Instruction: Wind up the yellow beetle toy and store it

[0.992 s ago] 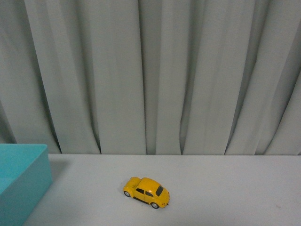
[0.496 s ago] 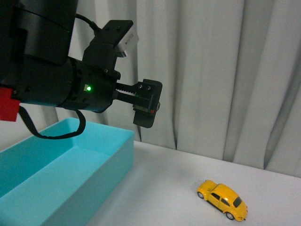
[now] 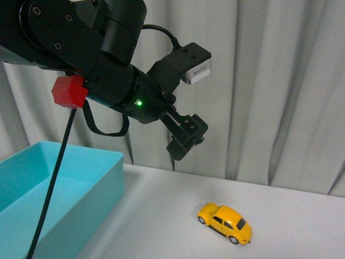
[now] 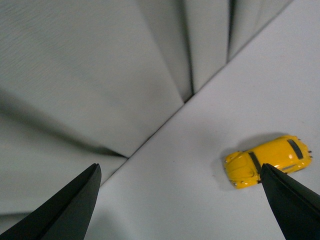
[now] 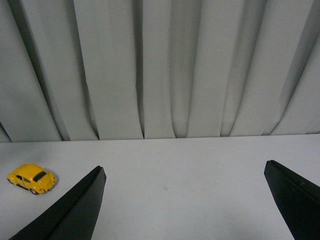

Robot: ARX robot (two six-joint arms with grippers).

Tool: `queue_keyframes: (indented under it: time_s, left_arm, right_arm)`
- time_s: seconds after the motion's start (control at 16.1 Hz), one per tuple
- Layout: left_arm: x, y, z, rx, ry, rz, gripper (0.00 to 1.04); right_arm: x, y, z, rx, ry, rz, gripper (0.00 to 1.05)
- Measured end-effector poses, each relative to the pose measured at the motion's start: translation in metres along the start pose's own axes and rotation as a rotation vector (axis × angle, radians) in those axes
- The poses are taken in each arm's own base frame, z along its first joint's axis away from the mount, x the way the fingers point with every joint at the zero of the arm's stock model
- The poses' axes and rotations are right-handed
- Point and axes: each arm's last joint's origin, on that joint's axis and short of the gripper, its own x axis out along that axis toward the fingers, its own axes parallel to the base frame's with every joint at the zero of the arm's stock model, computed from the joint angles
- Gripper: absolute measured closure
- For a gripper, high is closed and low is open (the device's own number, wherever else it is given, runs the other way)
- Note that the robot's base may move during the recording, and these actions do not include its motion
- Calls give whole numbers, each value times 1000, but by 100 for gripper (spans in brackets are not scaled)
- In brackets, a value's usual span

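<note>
Grey curtain (image 3: 280, 81) hung in long folds behind everything, and the white table (image 3: 161, 216) ran out beneath it. A turquoise bin (image 3: 102, 178) stood open-topped at the robot's left side of the table. Above the bin's near corner reached the black left arm (image 3: 81, 43), a green light lit on its wrist, carrying the left gripper (image 3: 183, 144) high over the table. In the left wrist view its fingers (image 4: 65, 210) stood wide apart with nothing between them. The right gripper (image 5: 182, 170) was likewise spread wide and held nothing, as its own wrist view showed.

Smallest of all, the yellow beetle toy (image 3: 225, 223) sat on its wheels on the bare table, well apart from the bin and to the right of it, set slantwise to the table's edge. It lay below and to the right of the left gripper, touched by nothing.

The step in hand looked to be the reach for the toy, with the winding and storing not yet begun. To do it well, the claw should come down over the car with the wrist turned so the fingers straddle its width, not its length. The glossy, rounded shell would likely slip under a high pinch — so close low on the flanks. The wheels should stay on the table, free to be drawn back.
</note>
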Motion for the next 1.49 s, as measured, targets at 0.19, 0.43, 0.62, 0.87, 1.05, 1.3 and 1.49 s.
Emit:
queue_keyframes:
  time_s: [0.19,0.43,0.62,0.87,1.05,1.3,1.49]
  left_arm:
    - [14,-4,9,179,-1,-150,7]
    - [40,-18,28,643,85,-303,7]
    - [64,-41,20,961,207,-379,7]
    - [80,-64,17,1164,257,-455,7]
    - [93,-75,33,1219,300,-469,7]
    - [113,-85,28,1064,502,-510,7]
    - [127,-86,27,947,538,-465,7]
  right_arm:
    - [0,0,0,0,0,0,7]
    - [0,0,0,0,0,0,7]
    - [0,0,0,0,0,0,7]
    - [0,0,0,0,0,0,7]
    - [0,0,0,0,0,0,7]
    - [0,0,0,0,0,0,7]
    - [0,0,0,0,0,0,7]
